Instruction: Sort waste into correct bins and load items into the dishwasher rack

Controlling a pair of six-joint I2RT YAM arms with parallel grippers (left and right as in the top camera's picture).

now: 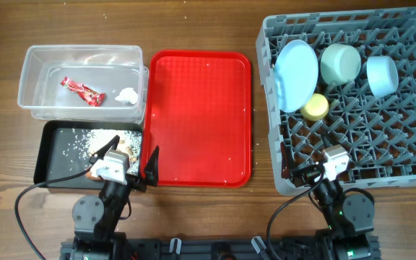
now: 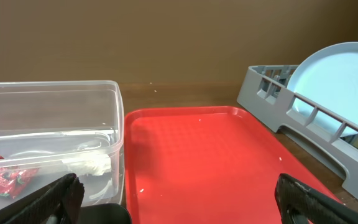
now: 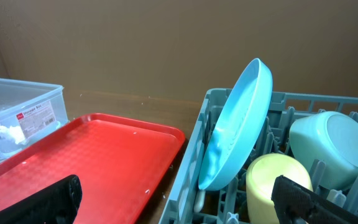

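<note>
Plate upright in rack, wrapper, maybe tissue, binned

Robot test bench, wooden table, staged dishwasher rack, black cables

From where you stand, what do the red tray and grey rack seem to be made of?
The red tray looks like moulded plastic: fine grid texture, soft sheen. The grey rack is probably matte plastic too, a moulded lattice of ribs and pegs.
</note>
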